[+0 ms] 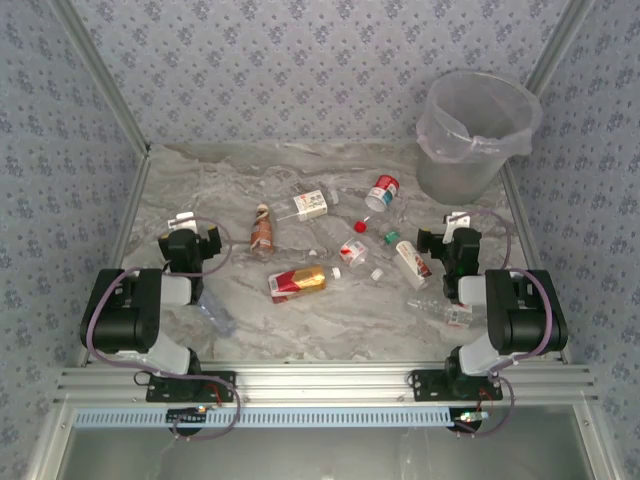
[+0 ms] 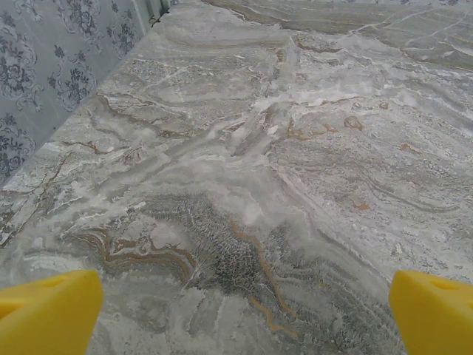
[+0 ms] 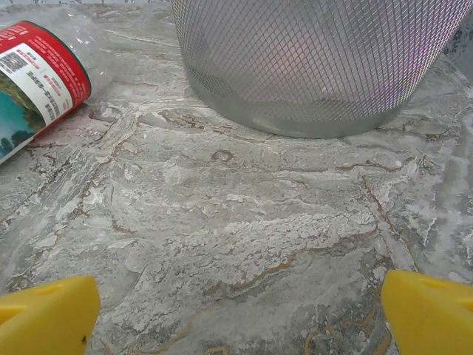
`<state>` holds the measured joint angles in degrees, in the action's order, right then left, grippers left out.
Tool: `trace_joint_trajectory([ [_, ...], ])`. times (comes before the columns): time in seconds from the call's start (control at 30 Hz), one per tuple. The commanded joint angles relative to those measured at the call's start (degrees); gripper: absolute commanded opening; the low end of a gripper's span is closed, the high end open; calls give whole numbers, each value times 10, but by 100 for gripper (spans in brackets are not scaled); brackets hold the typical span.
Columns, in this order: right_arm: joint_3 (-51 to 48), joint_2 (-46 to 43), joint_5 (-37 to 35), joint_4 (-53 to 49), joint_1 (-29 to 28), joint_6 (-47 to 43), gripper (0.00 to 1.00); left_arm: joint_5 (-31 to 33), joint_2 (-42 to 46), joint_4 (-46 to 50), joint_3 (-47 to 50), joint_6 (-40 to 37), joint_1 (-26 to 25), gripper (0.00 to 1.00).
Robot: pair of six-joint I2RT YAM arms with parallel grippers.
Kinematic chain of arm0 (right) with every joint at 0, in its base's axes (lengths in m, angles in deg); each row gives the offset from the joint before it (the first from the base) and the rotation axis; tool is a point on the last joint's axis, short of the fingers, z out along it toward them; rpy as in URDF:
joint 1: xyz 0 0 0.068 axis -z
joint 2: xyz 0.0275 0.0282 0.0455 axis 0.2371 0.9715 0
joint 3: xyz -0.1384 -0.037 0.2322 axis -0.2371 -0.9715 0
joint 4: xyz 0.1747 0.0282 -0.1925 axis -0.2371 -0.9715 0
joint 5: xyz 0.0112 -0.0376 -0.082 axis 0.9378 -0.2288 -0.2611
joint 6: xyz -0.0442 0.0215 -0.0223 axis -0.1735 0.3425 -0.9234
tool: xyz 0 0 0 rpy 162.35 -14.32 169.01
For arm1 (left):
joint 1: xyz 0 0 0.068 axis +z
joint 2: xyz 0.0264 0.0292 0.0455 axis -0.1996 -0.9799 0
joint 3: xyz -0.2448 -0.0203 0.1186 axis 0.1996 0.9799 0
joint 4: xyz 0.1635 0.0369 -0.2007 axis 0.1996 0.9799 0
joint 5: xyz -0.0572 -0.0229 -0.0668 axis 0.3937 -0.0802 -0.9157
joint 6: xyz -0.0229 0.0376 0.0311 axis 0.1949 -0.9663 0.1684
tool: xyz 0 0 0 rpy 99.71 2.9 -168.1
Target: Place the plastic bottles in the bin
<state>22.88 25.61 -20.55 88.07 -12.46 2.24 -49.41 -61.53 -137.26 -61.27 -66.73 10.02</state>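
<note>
Your left gripper (image 1: 190, 236) sits at the left of the top view, low over the marble table (image 1: 300, 335). Your right gripper (image 1: 455, 240) sits opposite it at the right. Both stand spread wide and hold nothing. In the left wrist view the yellow fingertips (image 2: 48, 314) sit in the two bottom corners with bare marble between them and patterned wall (image 2: 44, 74) at the upper left. The right wrist view shows the same wide gap over bare marble.

The bin (image 1: 478, 125) stands upright at the upper right corner of the table, its clear liner folded over the rim. It is just up-frame of your right gripper and well apart from your left. In the right wrist view its mesh-patterned wall (image 3: 318, 66) spans the top of the frame.

The plastic bottles (image 1: 352, 250) lie scattered across the middle of the table, between your two arms.
- A brown bottle (image 1: 262, 228) lies at the upper left of the cluster.
- A clear bottle with a white label (image 1: 311, 204) lies near it, to its right.
- A red-labelled bottle (image 1: 382, 192) is the one nearest the bin. It also lies at the upper left of the right wrist view (image 3: 37, 74).
- A red-gold bottle (image 1: 298, 282) lies on its side at the lower centre.
- A green-capped bottle (image 1: 392, 238) and a white-and-red bottle (image 1: 411, 262) lie near your right gripper, to its left.
- One clear bottle (image 1: 445, 310) lies beside your right arm.
- Another clear one (image 1: 215, 312) lies beside your left arm.
</note>
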Motion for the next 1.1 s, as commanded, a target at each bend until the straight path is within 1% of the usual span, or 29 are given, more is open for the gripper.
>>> trace_joint_trajectory([
  [0.0, 13, -1, 5, -3, 4, -4, 100, -5, 4, -18, -7, -6, 3, 99],
  [0.9, 14, -6, -3, -7, 2, -5, 100, -5, 5, -21, -7, -7, 3, 100],
  [0.97, 14, -15, -1, -14, 2, -2, 100, -6, 23, 20, -21, -6, 4, 100],
  [1.07, 11, -44, 9, -32, 2, -7, 100, -9, 61, 132, -65, -10, 3, 100],
])
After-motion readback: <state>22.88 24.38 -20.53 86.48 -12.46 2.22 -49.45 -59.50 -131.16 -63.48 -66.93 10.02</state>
